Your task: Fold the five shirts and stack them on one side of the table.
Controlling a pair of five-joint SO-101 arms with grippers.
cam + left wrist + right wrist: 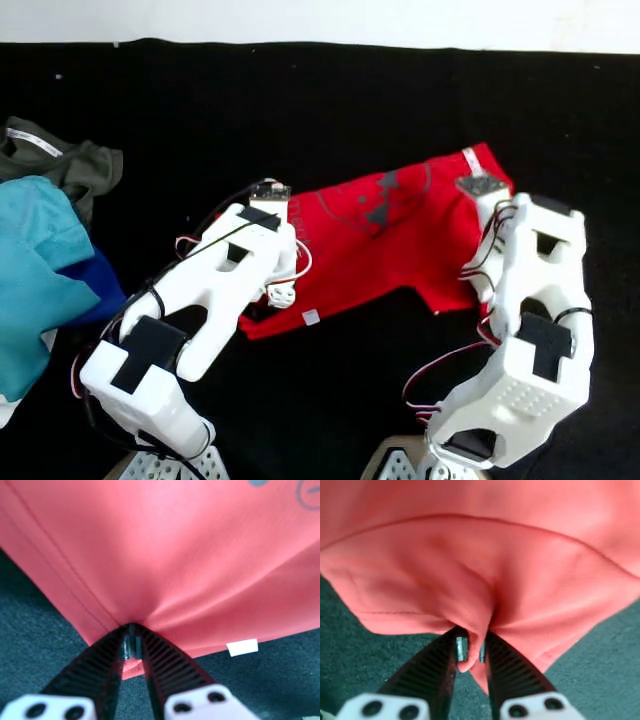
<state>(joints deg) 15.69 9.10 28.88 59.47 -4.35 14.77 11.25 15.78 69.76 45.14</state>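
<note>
A red shirt (390, 235) with a dark round print lies spread across the middle of the black table. My left gripper (270, 200) is at its left end, shut on a pinch of the red fabric (165, 545) beside a hem; the cloth puckers into the fingertips (131, 632). My right gripper (480, 190) stands at the shirt's right end, shut on a bunched fold of the red shirt (485, 570) near its edge. A white tag (242, 647) hangs at the near hem.
A heap of other shirts sits at the table's left edge: a teal one (35, 270) on top, an olive-grey one (70, 165) behind, a blue one (95, 285) beneath. The black tablecloth (300, 100) runs to the back edge by a white wall.
</note>
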